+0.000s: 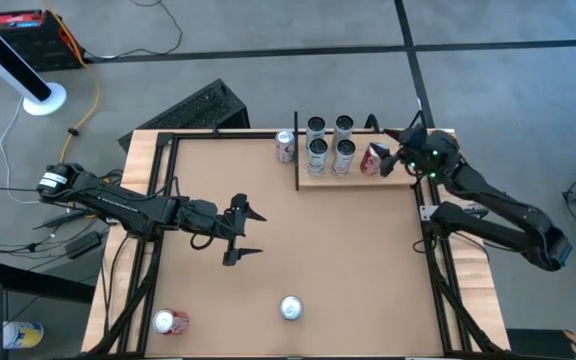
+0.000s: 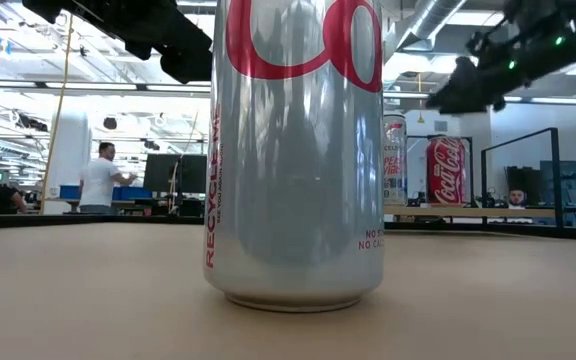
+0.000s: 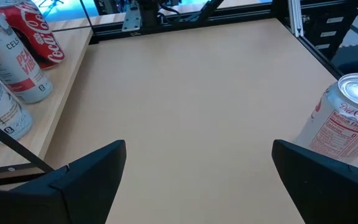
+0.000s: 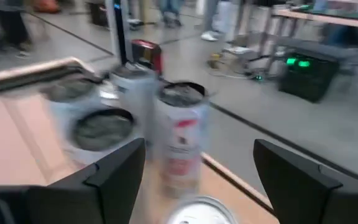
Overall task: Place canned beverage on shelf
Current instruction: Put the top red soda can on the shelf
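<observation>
Glossy metal can [image 2: 294, 150] on a matt tabletop [image 2: 88, 290]; the shelf [image 1: 313, 180] looks like pale wood.

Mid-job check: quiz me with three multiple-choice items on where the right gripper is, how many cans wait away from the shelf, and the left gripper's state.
1. The right gripper is:
A. mid-table
B. over the shelf's right end
C. off the table

2. Cans at the table edge opposite the shelf:
A. one
B. two
C. four

3. The left gripper is:
A. open, empty
B. shut on a can
C. shut, empty

Key:
1 B: the right gripper is above the shelf.
2 B: a reddish can and a silver can.
3 A: the left gripper has its fingers spread mid-table.
</observation>
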{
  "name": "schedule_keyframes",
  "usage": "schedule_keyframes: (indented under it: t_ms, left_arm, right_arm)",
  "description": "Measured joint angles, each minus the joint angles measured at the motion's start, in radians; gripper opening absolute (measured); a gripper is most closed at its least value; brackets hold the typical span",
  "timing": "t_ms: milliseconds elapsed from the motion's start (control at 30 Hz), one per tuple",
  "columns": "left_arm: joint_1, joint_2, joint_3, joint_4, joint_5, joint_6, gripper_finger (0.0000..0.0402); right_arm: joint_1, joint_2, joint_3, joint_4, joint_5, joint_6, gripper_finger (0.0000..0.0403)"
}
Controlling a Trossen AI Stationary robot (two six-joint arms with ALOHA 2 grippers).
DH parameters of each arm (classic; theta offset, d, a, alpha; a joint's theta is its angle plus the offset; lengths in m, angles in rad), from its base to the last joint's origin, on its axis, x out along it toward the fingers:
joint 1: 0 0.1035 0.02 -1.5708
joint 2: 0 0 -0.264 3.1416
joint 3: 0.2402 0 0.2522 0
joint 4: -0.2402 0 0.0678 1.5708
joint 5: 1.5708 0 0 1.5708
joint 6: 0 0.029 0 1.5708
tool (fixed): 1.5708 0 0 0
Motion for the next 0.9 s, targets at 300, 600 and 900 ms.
schedule_keyframes:
  t_ms: [300,600,900]
  left_arm:
    - [0.000,0.000,0.000,0.000,0.000,0.014,0.0389]
    - [0.000,0.000,0.000,0.008,0.000,0.014,0.0389]
    - [0.000,0.000,0.000,0.007,0.000,0.015,0.0389]
  right_arm:
    - [0.197,-0.054,0.074,-0.439,-0.089,0.080,0.0273]
    - [0.375,0.018,0.072,-0.511,0.267,0.139,0.0076]
    - [0.276,0.146,0.072,-0.508,0.329,0.121,0.0019]
